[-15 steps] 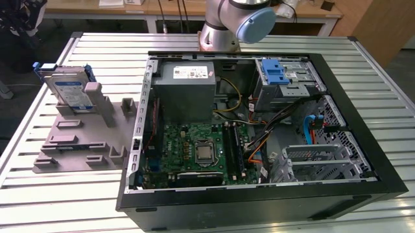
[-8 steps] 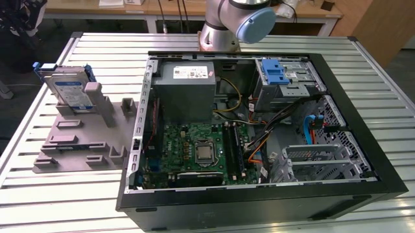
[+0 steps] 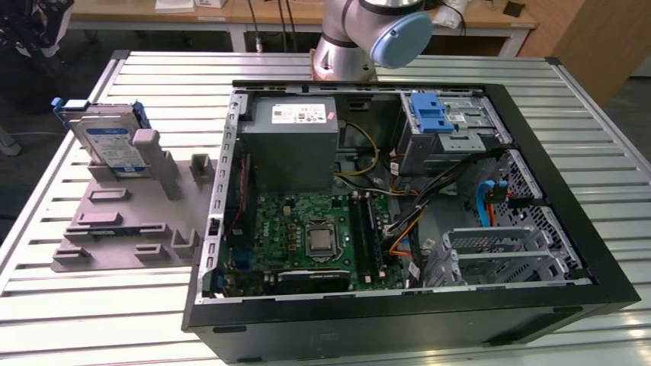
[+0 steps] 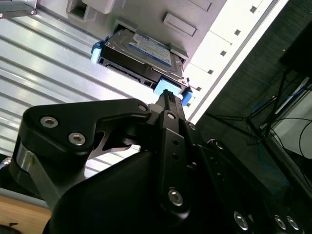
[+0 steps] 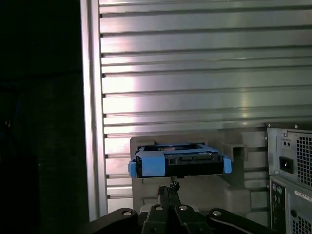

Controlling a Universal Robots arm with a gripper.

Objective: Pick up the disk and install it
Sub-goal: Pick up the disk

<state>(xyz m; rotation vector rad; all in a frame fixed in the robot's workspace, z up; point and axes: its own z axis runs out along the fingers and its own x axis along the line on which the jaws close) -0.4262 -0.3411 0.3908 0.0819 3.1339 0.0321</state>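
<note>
**Disk in its holder, gripper empty**

A slatted metal table carries an open computer case, with wooden desks beyond it. The arm stands at the table's edge nearest the desks. In both wrist views the gripper has its jaws together on nothing and is apart from the disk. The disk stands on edge in a grey holder near the table's edge on the exterior view's left. It is silver, with a blue-and-white label and a blue bracket.
</note>
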